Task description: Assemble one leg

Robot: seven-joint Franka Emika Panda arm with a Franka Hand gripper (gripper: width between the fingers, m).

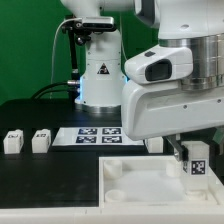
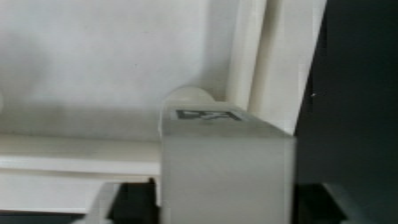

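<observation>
My gripper (image 1: 197, 160) is shut on one leg (image 1: 199, 163), a small white post with a black-and-white tag, and holds it upright over the right part of the large white tray (image 1: 130, 180). In the wrist view the leg (image 2: 228, 160) fills the gap between the dark fingers (image 2: 153, 202) of the gripper (image 2: 228, 208), with its tag on the side. The tray (image 2: 107, 70) lies below it. I cannot tell whether the leg's lower end touches the tray. Two more legs (image 1: 13, 142) (image 1: 41, 140) stand on the dark table at the exterior view's left.
The marker board (image 1: 95, 133) lies flat on the table behind the tray. Another white part (image 1: 155, 144) sits just behind the tray beside my hand. The arm's base (image 1: 97, 75) stands at the back centre.
</observation>
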